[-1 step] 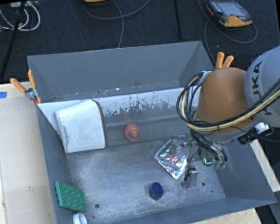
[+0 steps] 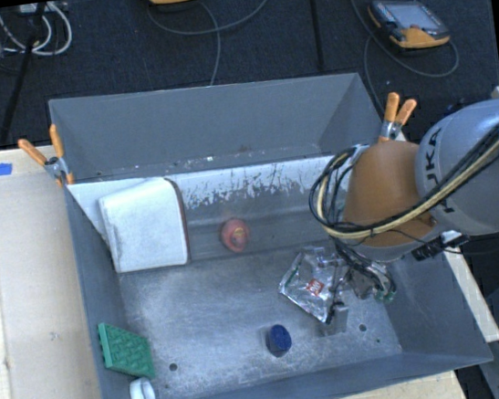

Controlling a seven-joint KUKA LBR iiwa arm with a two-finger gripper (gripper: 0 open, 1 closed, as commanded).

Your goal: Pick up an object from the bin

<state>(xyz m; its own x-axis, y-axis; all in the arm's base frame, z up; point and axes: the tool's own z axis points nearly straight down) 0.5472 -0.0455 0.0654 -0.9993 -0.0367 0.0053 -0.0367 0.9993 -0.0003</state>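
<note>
Six loose things lay in the bin, well spread, and the gripper was down low near the right wall, right over a crumpled clear-and-silver wrapper. It looked to be touching the wrapper's front-right edge. Wide or narrow? That could not be told, and nothing showed as held.

By my reading this was the reach-and-grasp step, with the lift not yet begun. The next move called for a firm close on a fold of that crinkly film, which would likely slip or spring, then a straight rise clear of the right wall.

Elsewhere sat a white block in the back-left corner, a pink ball by the back wall, a blue piece near the front edge, and a green piece and white cap by the front-left corner.

A red label marked the wrapper, too small to read.
</note>
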